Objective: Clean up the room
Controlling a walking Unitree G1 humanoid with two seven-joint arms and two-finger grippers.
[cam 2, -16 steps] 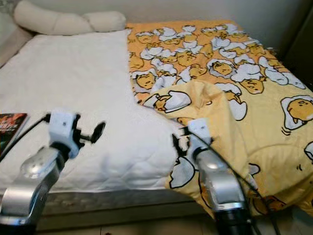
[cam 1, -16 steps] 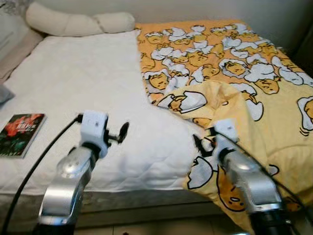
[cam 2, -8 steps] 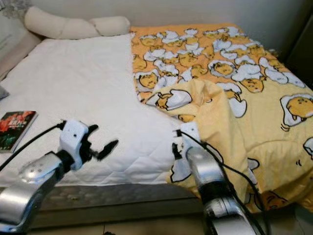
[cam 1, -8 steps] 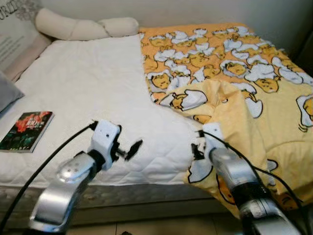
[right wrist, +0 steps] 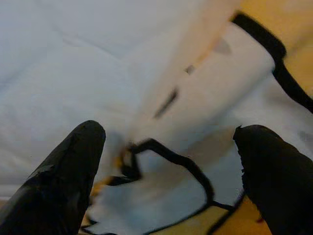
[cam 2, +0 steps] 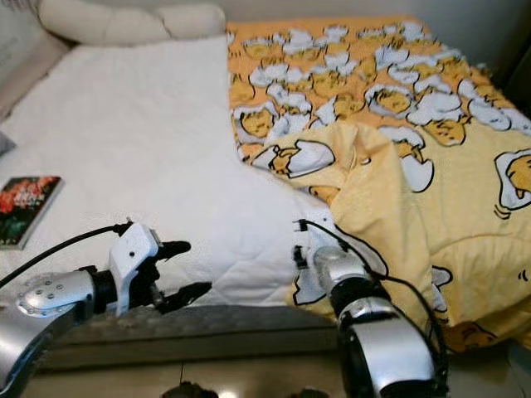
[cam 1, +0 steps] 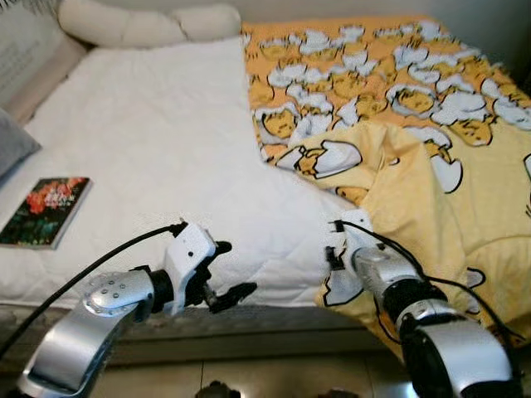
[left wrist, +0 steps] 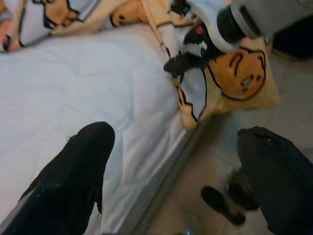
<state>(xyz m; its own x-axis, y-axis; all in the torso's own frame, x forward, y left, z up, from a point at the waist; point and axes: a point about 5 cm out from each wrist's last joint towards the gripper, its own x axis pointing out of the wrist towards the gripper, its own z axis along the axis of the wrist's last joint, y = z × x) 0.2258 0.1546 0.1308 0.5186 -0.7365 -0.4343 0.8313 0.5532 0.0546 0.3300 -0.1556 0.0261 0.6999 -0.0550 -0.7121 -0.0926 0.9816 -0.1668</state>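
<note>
A yellow blanket (cam 1: 431, 149) printed with egg characters covers the right half of the bed, one flap folded back over itself. Its lower corner (cam 1: 342, 286) hangs over the bed's front edge. My right gripper (cam 1: 334, 253) is open at that corner; in the right wrist view the fingers (right wrist: 73, 161) spread wide around the white-and-black printed edge (right wrist: 195, 112), not closed on it. Near the front edge of the white mattress (cam 1: 149, 141) my left gripper (cam 1: 235, 268) is open and holds nothing, pointing toward the right arm (left wrist: 234, 24).
A book (cam 1: 46, 211) with a red and dark cover lies on the mattress at the left. A long cream pillow (cam 1: 149, 23) lies at the head, a grey cushion (cam 1: 12, 149) at the left edge. Tiled floor (cam 1: 274, 373) runs below the bed's front.
The camera has tilted down and come closer. Both arms have dropped lower: the left gripper has sunk to the bed's front edge, and the right has stayed at the blanket's hanging corner.
</note>
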